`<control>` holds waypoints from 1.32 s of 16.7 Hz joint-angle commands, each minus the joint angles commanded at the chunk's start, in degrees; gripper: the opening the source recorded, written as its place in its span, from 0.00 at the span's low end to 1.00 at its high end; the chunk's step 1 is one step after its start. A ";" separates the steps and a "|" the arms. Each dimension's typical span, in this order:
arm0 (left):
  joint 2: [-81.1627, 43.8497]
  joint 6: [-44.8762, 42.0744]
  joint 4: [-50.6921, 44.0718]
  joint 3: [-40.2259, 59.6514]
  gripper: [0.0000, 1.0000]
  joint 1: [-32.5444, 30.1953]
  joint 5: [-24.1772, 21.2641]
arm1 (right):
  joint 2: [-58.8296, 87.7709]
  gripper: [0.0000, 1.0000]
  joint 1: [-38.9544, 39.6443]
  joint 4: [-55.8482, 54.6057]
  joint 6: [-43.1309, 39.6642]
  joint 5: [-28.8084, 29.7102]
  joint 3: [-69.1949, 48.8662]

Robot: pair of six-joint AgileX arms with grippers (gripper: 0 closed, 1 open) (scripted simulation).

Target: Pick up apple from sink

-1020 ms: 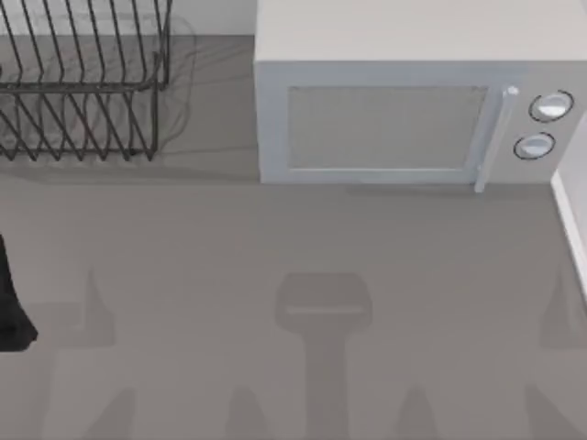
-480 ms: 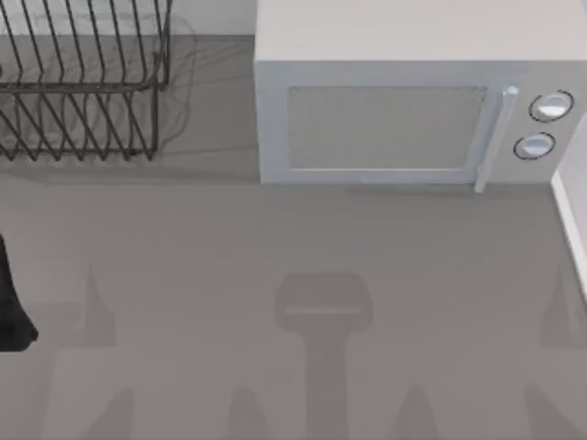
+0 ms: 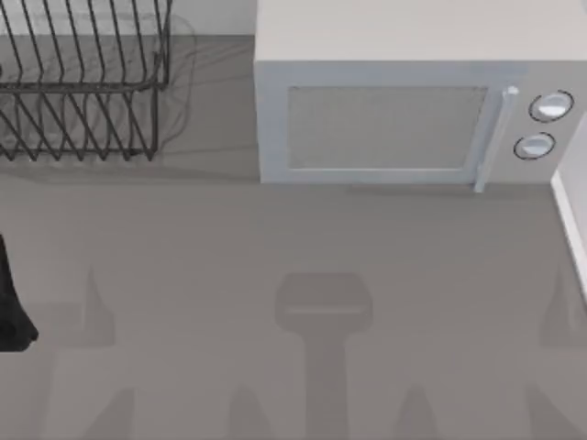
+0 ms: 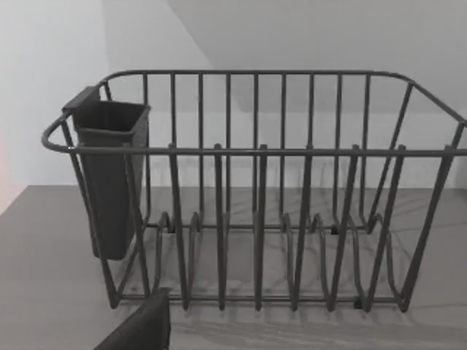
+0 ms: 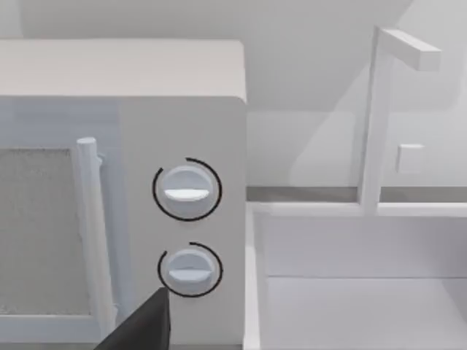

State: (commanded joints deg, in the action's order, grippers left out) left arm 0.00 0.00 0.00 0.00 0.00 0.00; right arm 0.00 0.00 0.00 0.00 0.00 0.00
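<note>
The apple is out of view. The white sink [image 5: 343, 248] lies right of the microwave in the right wrist view, and what shows of its basin is bare. Its rim [image 3: 572, 229] runs along the top view's right edge. A dark part of my right gripper [image 5: 142, 327] juts into the right wrist view in front of the microwave's knobs. A dark part of my left gripper [image 4: 142, 329] sits low in the left wrist view, facing the dish rack. My left arm [image 3: 9, 307] is a black shape at the table's left edge.
A white microwave [image 3: 404, 101] with two knobs stands at the back, door shut. A black wire dish rack [image 3: 78, 82] with a dark cutlery cup [image 4: 109, 175] stands at the back left. A white faucet [image 5: 373, 124] rises behind the sink. Grey counter [image 3: 303, 266] spreads in front.
</note>
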 joint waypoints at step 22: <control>0.00 0.00 0.00 0.00 1.00 0.00 0.00 | 98.59 1.00 -17.08 49.54 -16.29 0.05 -68.03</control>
State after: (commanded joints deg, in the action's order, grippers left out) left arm 0.00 0.00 0.00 0.00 0.00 0.00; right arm 98.59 -17.08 49.54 -16.29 0.05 -68.03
